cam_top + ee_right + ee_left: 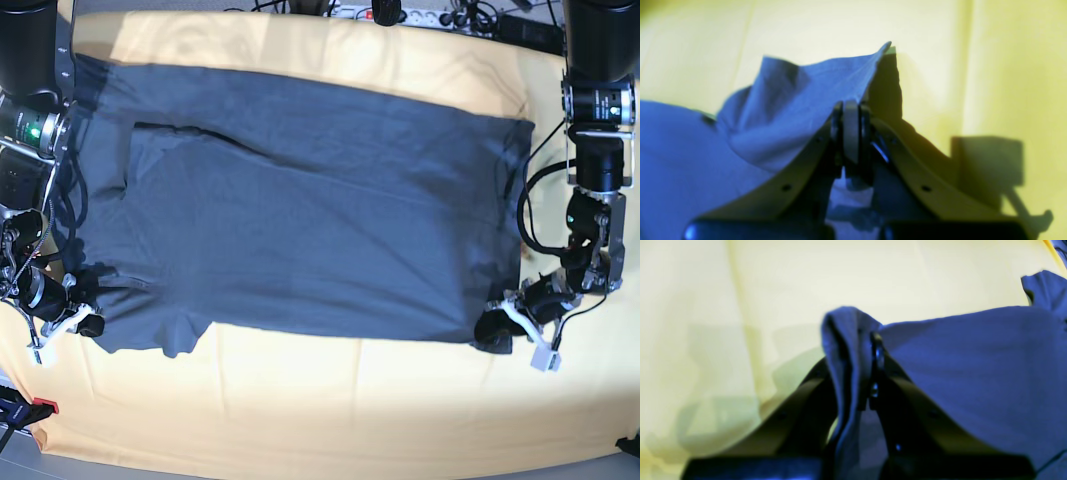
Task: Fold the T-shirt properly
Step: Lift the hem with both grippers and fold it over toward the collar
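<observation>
The T-shirt [300,210] lies spread across the yellow cloth [330,400] with one side already turned in, and the left gripper [497,330] and right gripper [85,322] are each clamped tight on a near corner — the main folds, I'd judge, remain.

Base view: overhead, facing down on whole worktop [330,400]. Wrist views: close behind each pincer, sharing the T-shirt [300,210] edge.

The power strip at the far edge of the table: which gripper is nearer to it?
Left, slightly. The power strip lies far from both grippers; the left gripper and right gripper grip the T-shirt.
</observation>
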You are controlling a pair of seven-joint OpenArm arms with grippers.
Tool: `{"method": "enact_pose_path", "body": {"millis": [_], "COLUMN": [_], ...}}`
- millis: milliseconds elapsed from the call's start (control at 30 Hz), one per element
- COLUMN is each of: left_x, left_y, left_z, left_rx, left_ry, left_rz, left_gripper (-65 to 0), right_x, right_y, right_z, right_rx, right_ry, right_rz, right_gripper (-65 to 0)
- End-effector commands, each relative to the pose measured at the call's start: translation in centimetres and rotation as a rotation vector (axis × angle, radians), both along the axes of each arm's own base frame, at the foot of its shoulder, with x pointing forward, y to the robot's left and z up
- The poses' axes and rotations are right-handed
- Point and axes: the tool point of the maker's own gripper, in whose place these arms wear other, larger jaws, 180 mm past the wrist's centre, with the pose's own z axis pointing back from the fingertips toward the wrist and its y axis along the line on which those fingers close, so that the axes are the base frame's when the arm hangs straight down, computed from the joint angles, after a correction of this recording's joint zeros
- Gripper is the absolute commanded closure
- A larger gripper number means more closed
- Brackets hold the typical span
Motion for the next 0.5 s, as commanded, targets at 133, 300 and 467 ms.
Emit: {"method": "enact_pose_path", "body": {"millis": [133, 300, 467], "left_x": [2.4, 2.1, 0.6], "left_y": [0.0, -1.3, -2.3], "left_z": [5.8, 7.1, 5.9], "left_rx": [-0.018, -0.014, -0.082], "left_ry": [-0.163, -0.207, -0.101], "left_rz": [-0.022, -0.115, -0.174], "left_gripper": [0.0, 0.0, 0.0], "right_x": [2.9, 3.4, 2.1], "right_y": [-1.0, -0.3, 1.0], "right_z": [5.6, 7.0, 5.6], "right_rx": [-0.004, 0.003, 0.09], "right_ry": [-0.142, -0.139, -0.08], "right_rz": [-0.015, 0.028, 0.061], "right_gripper": [0.0, 0.0, 0.0]}}
